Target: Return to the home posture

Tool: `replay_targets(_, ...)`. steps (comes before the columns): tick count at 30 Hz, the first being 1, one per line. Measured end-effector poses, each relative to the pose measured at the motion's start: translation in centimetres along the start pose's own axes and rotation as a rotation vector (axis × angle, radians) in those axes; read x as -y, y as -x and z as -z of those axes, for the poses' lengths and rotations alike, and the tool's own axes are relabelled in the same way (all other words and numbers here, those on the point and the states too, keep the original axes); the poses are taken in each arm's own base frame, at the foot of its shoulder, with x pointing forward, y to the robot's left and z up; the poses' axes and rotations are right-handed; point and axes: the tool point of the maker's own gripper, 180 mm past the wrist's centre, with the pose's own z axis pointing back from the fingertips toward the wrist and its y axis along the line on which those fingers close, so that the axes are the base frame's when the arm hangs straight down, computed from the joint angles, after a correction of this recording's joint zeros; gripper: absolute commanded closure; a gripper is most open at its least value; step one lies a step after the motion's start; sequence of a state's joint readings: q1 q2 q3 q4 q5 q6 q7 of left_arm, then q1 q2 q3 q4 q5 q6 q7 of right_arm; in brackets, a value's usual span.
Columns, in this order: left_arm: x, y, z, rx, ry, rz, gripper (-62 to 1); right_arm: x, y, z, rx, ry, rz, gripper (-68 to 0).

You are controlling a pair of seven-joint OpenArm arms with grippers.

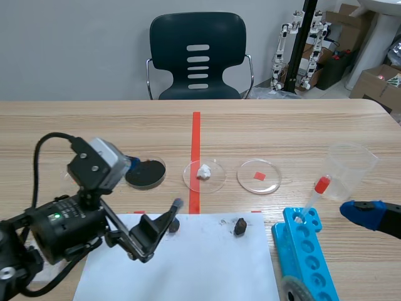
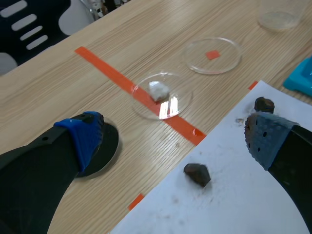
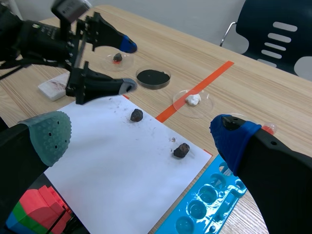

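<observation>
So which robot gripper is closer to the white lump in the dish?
Left. The left gripper sits open some way from the white lump; the right gripper is far off, beside the blue rack.

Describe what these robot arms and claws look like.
The black left arm carries a grey camera box, a looping cable and a green light. The left gripper and right gripper have thick black fingers with dotted pads, one blue, one grey.

You're seeing: white sheet [image 1: 188, 263], dark brown lump [image 1: 240, 226], blue rack [image 1: 310, 251], black dish [image 1: 146, 172], light wood-grain surface [image 1: 94, 132], orange-red tape [image 1: 195, 135]. Your right pincer [image 3: 139, 134]: one dotted pad [image 3: 48, 136] grey-green, other blue.
</observation>
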State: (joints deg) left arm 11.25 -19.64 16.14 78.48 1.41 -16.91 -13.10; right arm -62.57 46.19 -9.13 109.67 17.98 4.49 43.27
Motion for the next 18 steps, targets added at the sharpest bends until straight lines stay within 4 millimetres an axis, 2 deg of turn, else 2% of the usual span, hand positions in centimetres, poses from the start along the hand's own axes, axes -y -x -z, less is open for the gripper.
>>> replay_targets(6, -1.0, -1.3, -4.1, -0.003, -0.066, 0.009, -60.5, 0.0, 0.0, 0.0, 0.000, 0.001, 0.000, -59.1)
replay_targets(18, -0.2, -4.1, -9.8, -0.034, -0.115, 0.009, -60.5, 0.0, 0.0, 0.0, 0.000, 0.001, 0.000, -59.1)
